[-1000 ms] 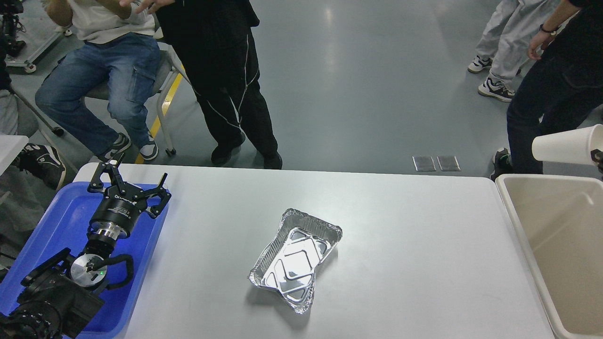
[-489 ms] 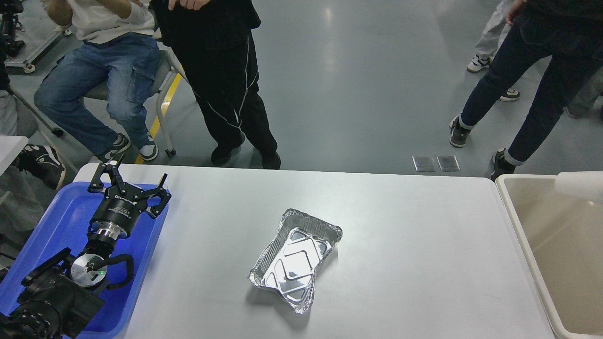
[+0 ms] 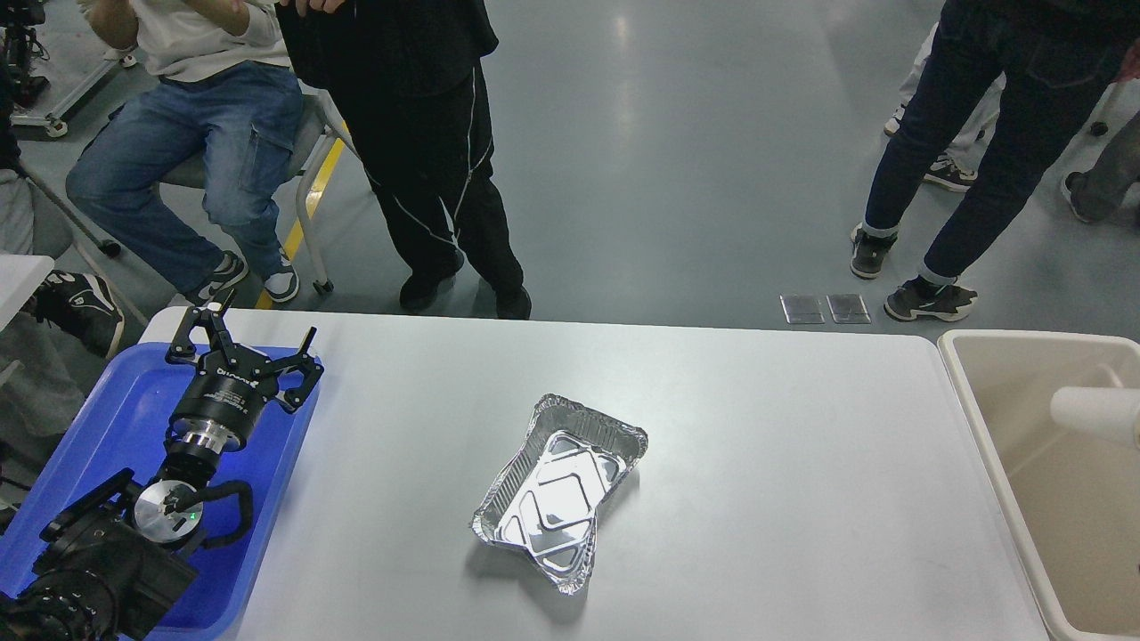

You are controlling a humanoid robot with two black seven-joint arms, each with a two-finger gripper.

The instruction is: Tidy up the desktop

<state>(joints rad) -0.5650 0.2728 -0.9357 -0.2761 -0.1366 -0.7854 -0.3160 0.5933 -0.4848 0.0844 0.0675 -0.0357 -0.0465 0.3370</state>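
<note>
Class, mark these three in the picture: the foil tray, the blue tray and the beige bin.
foil tray [image 3: 554,499], head view, on its shiny embossed floor.
blue tray [image 3: 125,405], head view, on bare blue floor left of the arm.
beige bin [image 3: 966,392], head view, on its near left rim.

The left black two-finger gripper [image 3: 252,343] has skeletal linkage fingers with visible pivots. Behind it sits a black cylindrical body bearing white lettering, then a silver metal ring, a round silver disc with a green light, and a looping black cable.
</note>
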